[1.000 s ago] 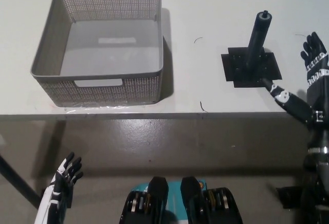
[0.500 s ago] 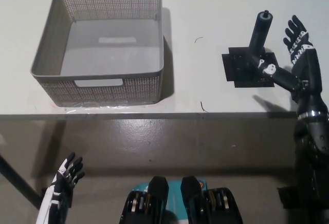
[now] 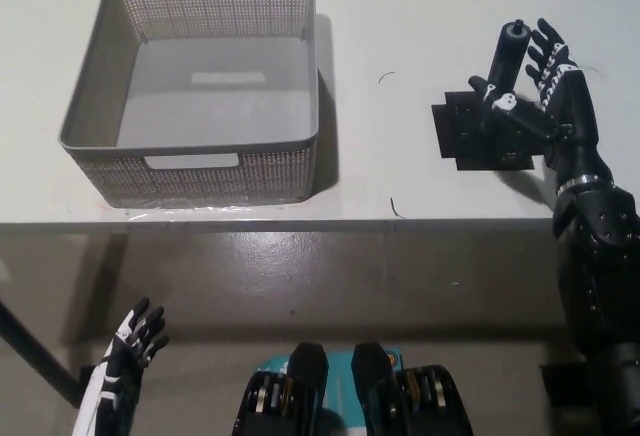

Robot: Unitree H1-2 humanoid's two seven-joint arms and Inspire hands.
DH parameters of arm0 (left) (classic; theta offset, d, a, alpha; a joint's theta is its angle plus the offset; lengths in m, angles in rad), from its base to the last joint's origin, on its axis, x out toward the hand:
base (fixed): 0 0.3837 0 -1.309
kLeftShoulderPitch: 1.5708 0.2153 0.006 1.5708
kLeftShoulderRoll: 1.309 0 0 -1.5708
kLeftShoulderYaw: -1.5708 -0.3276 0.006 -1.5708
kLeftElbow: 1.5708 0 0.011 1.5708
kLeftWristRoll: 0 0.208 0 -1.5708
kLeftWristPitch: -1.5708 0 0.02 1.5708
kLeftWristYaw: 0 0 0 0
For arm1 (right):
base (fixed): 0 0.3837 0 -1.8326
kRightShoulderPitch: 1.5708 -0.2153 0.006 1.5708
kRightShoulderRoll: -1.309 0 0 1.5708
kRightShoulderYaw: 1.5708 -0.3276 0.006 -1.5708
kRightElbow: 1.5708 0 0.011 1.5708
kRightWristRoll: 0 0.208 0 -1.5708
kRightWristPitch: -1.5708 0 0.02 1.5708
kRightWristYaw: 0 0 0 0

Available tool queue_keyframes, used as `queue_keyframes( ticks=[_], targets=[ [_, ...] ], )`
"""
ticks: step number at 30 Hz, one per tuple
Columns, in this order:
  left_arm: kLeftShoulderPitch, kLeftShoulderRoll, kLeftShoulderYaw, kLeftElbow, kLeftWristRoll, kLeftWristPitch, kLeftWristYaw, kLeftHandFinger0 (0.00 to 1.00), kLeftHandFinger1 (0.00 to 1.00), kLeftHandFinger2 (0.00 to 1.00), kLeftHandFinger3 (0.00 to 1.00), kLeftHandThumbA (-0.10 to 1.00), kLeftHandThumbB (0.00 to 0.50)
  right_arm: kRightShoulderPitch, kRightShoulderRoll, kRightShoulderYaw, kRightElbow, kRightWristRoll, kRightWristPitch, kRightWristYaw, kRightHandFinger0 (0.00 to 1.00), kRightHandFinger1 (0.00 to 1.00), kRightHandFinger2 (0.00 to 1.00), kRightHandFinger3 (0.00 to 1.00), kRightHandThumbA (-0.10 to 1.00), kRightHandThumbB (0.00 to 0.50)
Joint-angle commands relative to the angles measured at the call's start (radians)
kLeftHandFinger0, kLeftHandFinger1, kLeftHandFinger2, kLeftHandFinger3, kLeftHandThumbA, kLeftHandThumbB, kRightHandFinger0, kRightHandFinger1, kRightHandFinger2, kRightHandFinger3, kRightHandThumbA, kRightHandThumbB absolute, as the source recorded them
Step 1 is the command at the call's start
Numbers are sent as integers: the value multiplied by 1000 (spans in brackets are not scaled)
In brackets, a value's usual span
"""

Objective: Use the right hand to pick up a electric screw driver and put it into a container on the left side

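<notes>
Electric screwdriver (image 3: 505, 66): upright on black base plate (image 3: 470, 136), upper right of frame. Right hand (image 3: 540, 86): moved in from the right edge, now beside the handle, fingers spread, not yet clamped; grasp seems imminent. Grey perforated basket (image 3: 85, 126): upper left, empty. Left hand (image 3: 135, 341): idle, lower left, fingers apart.
</notes>
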State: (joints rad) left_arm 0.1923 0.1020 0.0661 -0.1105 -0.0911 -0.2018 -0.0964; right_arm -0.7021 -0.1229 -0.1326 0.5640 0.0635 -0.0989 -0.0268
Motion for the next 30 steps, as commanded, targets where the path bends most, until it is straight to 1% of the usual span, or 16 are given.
queue_keyframes(
  ticks=[1,3,5,8,9,11,14,15,18,25,26,27,29,30],
  targets=[
    [7,18,-1,-14,-30,-40,-24,1000,1000,1000,1000,1000,133,-78,-29,-11,17,20,-26,10,1000,1000,1000,1000,1000,396],
    [9,20,-3,-5,-31,-56,-29,1000,1000,1000,1000,1000,141,-90,-34,-16,39,29,-38,16,1000,1000,1000,1000,1000,395],
    [8,21,-5,-4,-37,-51,-33,1000,1000,1000,1000,1000,164,-107,-41,-16,72,28,-52,14,1000,1000,1000,1000,1000,411],
    [7,23,-6,-4,-34,-56,-34,1000,1000,1000,1000,1000,166,-140,-45,-20,127,39,-62,18,1000,1000,1000,1000,1000,415],
    [8,23,-7,-4,-34,-58,-35,1000,1000,1000,1000,1000,167,-156,-45,-23,156,46,-75,22,1000,1000,1000,1000,1000,383],
    [12,26,-5,-5,-37,-61,-37,1000,1000,1000,1000,1000,161,-181,-47,-24,206,44,-92,18,1000,1000,1000,1000,1000,337],
    [10,26,-2,-6,-42,-59,-38,1000,1000,1000,1000,1000,172,-212,-50,-25,263,45,-110,22,1000,1000,1000,1000,1000,335],
    [9,28,-1,-4,-41,-61,-40,1000,1000,1000,1000,1000,182,-227,-52,-29,299,52,-124,27,1000,1000,1000,1000,1000,337],
    [10,31,-2,-11,-44,-53,-43,1000,1000,1000,1000,1000,182,-254,-55,-32,352,55,-141,29,1000,1000,1000,1000,1000,351],
    [9,36,-4,-9,-44,-51,-51,1000,1000,1000,1000,1000,192,-317,-70,-33,497,61,-194,35,1000,1000,1000,1000,1000,357],
    [10,34,-4,-10,-40,-50,-50,1000,1000,1000,1000,1000,191,-325,-71,-33,516,62,-202,37,1000,1000,1000,1000,1000,357],
    [8,36,-4,-5,-47,-60,-57,1000,1000,1000,1000,1000,175,-336,-73,-32,542,61,-206,38,1000,1000,1000,1000,1000,360],
    [9,38,-4,-9,-40,-55,-57,1000,1000,1000,1000,1000,187,-361,-74,-29,592,58,-209,34,1000,1000,1000,1000,1000,390],
    [9,37,-4,-9,-40,-56,-57,1000,1000,1000,1000,1000,190,-368,-73,-29,604,60,-211,36,1000,1000,1000,1000,1000,389]
  ],
)
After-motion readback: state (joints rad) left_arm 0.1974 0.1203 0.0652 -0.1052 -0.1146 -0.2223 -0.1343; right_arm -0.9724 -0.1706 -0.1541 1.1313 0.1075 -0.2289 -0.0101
